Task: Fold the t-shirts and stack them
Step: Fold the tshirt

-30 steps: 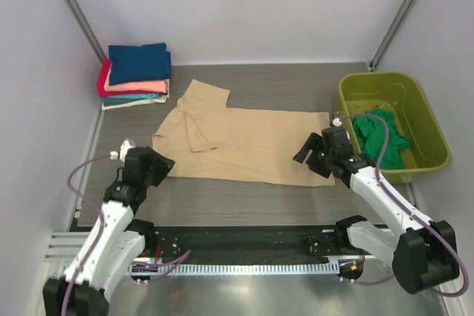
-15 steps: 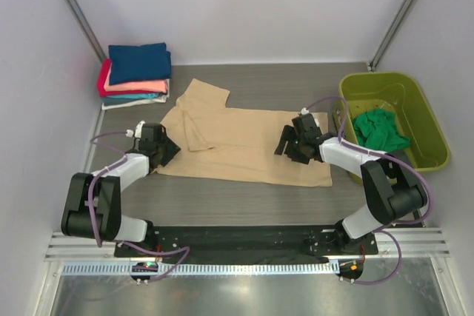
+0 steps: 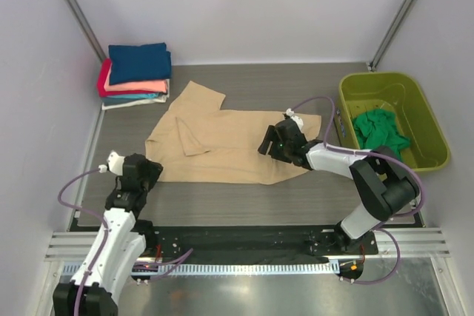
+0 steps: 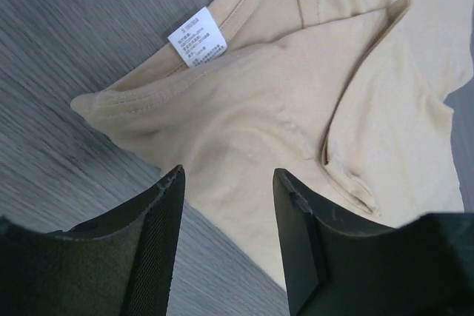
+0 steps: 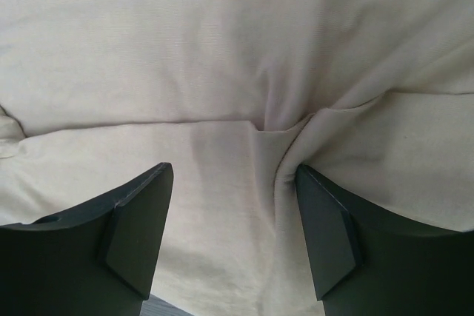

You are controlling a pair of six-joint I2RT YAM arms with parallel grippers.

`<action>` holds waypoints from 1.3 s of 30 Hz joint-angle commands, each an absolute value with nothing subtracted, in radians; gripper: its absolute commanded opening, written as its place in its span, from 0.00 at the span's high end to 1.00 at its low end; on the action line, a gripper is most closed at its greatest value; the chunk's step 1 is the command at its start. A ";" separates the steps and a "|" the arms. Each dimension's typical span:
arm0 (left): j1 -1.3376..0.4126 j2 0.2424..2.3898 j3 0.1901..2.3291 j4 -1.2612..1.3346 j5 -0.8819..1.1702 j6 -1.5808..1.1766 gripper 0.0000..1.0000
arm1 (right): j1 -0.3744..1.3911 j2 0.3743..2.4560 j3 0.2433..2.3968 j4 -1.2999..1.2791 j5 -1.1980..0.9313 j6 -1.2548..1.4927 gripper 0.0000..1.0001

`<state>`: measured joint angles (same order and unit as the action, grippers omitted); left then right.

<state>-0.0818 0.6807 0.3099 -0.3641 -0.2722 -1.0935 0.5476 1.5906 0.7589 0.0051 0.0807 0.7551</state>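
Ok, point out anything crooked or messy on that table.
The tan t-shirt lies askew mid-table, one sleeve flopped over its body and a pinched crease bunched below the right tool. The emerald t-shirt sits crumpled in the lime tub. The folded stack looks tidy.

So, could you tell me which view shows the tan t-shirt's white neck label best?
The left wrist view: the label lies plainly at the collar of the tan t-shirt. Top external is too distant to show it; right wrist shows only creased fabric.
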 commanded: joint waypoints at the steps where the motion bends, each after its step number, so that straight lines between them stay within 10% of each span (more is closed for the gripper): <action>1: -0.075 0.598 0.386 -0.422 -0.336 -0.993 0.47 | 0.600 1.617 0.680 -0.126 0.100 0.841 0.26; 15: -0.162 1.548 1.220 -0.156 -0.109 -0.594 0.45 | 0.604 1.392 0.980 -0.471 0.327 0.626 0.21; 28: -0.209 2.488 2.435 -0.558 -0.181 -0.333 0.42 | 0.606 1.131 0.882 -0.554 0.267 0.604 0.19; 39: -0.189 2.654 2.462 -0.525 -0.232 -0.362 0.36 | 0.606 1.091 0.859 -0.569 0.245 0.600 0.19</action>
<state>-0.2024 2.6705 2.4397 -0.5266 -0.2020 -0.3584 0.6003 1.0878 0.8478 -0.5716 0.2558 0.6247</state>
